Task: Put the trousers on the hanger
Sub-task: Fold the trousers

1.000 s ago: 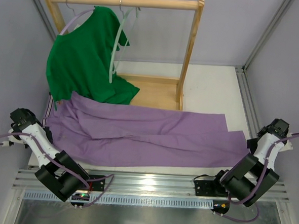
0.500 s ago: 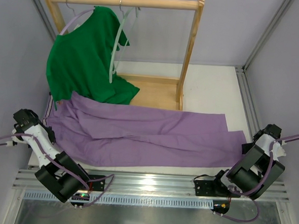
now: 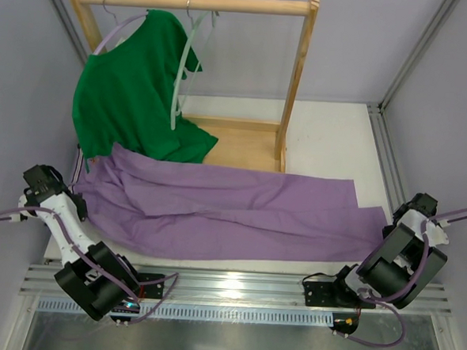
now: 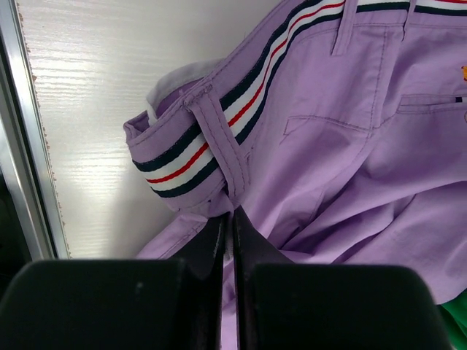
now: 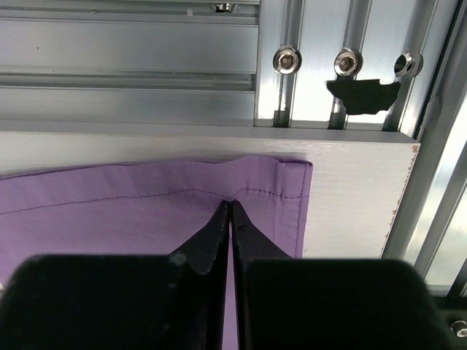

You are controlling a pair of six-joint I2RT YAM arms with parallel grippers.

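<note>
Lilac trousers spread over the white surface, grey walls around.
Left claw and right claw both pinch the trousers; behind them, the hanger barely shows against the shirt.

Trousers lie flat across the near half of the table, waistband at the left end, leg hems at the right end by the near edge. Rack stands behind them, far left. Shirt hangs at its left, hanger just right of the shirt. Left gripper sits at the waistband, right gripper at the hem.
</note>
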